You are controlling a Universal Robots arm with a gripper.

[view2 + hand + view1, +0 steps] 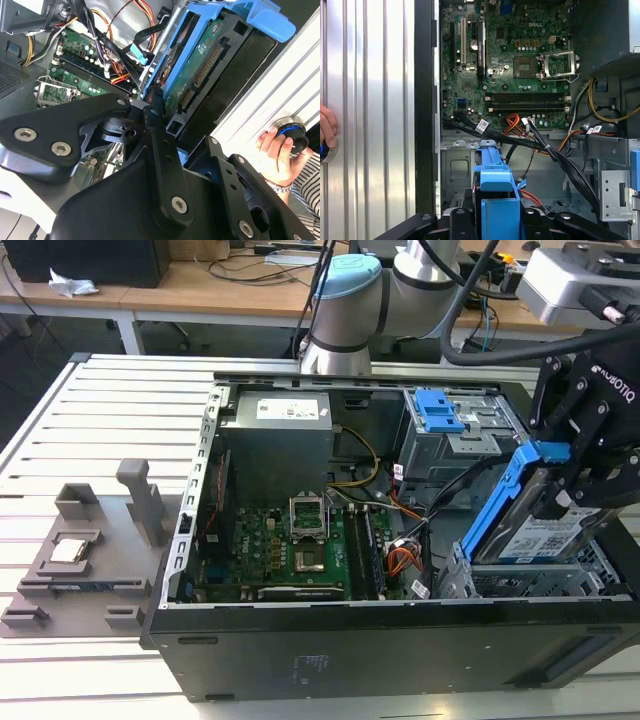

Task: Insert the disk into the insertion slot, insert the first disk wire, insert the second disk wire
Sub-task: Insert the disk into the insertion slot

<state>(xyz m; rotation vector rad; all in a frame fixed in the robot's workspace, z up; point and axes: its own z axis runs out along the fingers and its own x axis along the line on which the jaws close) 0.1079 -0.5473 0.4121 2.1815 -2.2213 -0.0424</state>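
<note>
White lettering on gripper (pixel 560 492) body, 3 o'clock in exterior view; printed label on disk (pixel 545 537); logo on motherboard (pixel 520 50).

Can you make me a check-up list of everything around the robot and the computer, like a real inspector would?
Surface: ribbed metal table, with an open computer case lying on it.
Job's things: the disk in its blue caddy, tilted steeply over the insertion slot; not lying flat in it yet.
Clutter: grey parts holder at the exterior view's left, with a small silver square part on it.
Grippers: gripper part open around the disk.
Cables: black, orange and yellow wires loose inside the case, close to the slot.
Surroundings: wooden desks behind; a person's hand holding a black knob.
</note>
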